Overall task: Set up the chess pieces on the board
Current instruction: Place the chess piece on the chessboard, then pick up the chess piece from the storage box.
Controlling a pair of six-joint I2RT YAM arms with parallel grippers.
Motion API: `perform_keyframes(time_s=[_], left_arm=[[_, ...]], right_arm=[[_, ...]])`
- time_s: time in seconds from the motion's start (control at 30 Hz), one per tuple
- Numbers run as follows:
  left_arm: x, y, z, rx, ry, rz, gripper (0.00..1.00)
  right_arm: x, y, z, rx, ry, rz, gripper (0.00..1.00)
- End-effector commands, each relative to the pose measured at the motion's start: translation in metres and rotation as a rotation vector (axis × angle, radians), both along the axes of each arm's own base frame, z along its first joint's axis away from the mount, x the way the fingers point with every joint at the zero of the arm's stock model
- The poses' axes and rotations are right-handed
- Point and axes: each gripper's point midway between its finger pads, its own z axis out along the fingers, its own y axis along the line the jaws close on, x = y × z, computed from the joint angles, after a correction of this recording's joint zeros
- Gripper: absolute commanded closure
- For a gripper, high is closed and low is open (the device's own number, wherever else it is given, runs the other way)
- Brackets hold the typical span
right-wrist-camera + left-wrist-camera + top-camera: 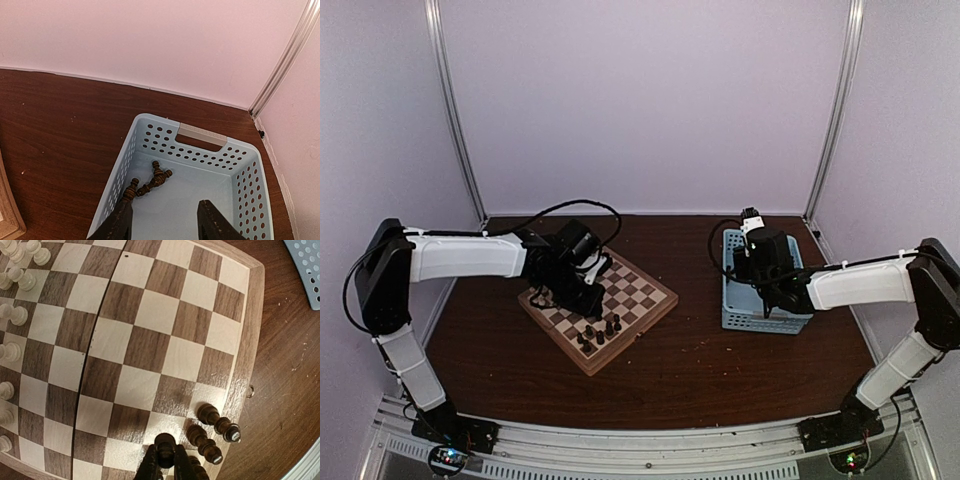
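Observation:
The board (645, 290) lies left of centre on the table. In the left wrist view my left gripper (167, 460) is shut on a dark brown chess piece (165, 444), holding it over the board (150, 330) near its near right corner. Dark pieces (207, 415) stand beside it by the border; cream pieces (17, 315) stand along the left edge. My right gripper (164, 222) is open above the light blue basket (200, 135), where three dark pieces (155, 180) lie on the floor near the left wall.
The basket (735, 300) sits right of the board on the dark brown table. Its corner (305, 270) shows at the top right of the left wrist view. White walls and metal posts close in the back and sides.

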Motion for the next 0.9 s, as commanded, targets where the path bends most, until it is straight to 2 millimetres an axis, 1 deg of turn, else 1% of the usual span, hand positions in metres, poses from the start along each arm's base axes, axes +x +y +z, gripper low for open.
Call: perform_keyframes(time_s=[0.0, 0.13, 0.4, 0.53, 0.73, 0.87], left_arm=[[0.006, -0.010, -0.001, -0.041, -0.008, -0.009, 0.94], [0.005, -0.012, -0.005, -0.044, 0.005, -0.018, 0.94], [0.005, -0.010, -0.013, -0.028, 0.010, -0.015, 0.93], [0.005, -0.009, -0.018, -0.020, 0.018, -0.013, 0.87], [0.004, -0.007, -0.019, -0.005, 0.021, -0.008, 0.72], [0.004, -0.006, -0.017, -0.004, 0.018, -0.006, 0.68]], right_arm=[[0.005, -0.001, 0.008, 0.004, -0.013, -0.016, 0.53], [0.004, -0.001, 0.009, 0.003, -0.013, -0.015, 0.53], [0.005, -0.001, 0.008, 0.001, -0.011, -0.015, 0.53], [0.005, -0.001, 0.008, -0.003, -0.008, -0.015, 0.53], [0.005, 0.000, 0.007, -0.003, -0.005, -0.016, 0.53], [0.006, 0.000, 0.007, -0.004, -0.005, -0.016, 0.53]])
